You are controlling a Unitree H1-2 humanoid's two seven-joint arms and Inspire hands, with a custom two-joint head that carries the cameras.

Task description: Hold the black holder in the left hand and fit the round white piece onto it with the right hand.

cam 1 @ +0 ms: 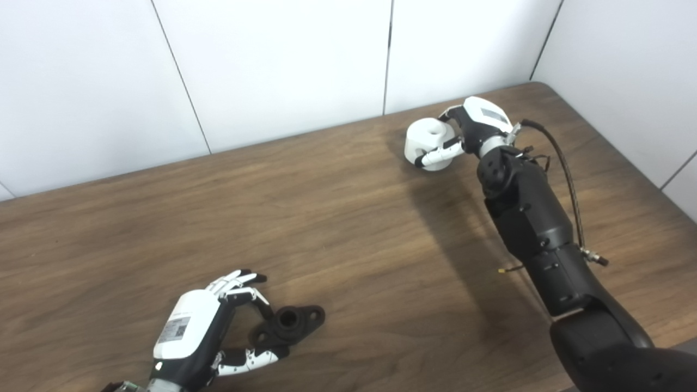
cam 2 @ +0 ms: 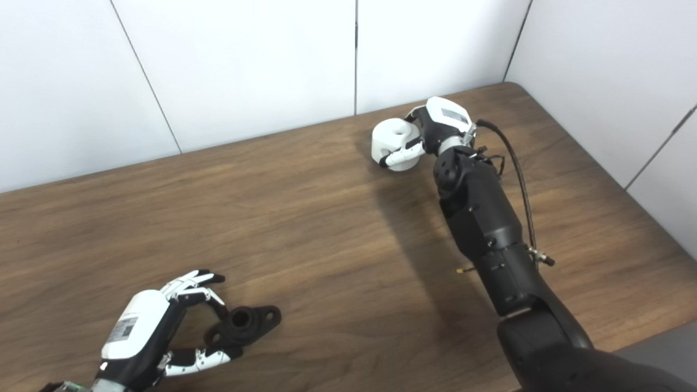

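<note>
The black holder [cam 1: 297, 320], a short tube with flat lugs on either side, lies on the wooden table [cam 1: 337, 228] at the near left. My left hand [cam 1: 215, 326] pinches its left end between a curled finger above and the thumb below; the other fingers stay stretched out. At the far right the round white piece [cam 1: 426, 139], a thick ring with a centre hole, rests on the table. My right hand [cam 1: 475, 129] wraps it from the right, thumb across its front and fingers behind it.
White wall panels [cam 1: 283, 65] run along the table's far edge and right side, close behind the white piece. The table's rounded far-right corner [cam 1: 536, 86] is just beyond my right hand. Bare wood lies between the two hands.
</note>
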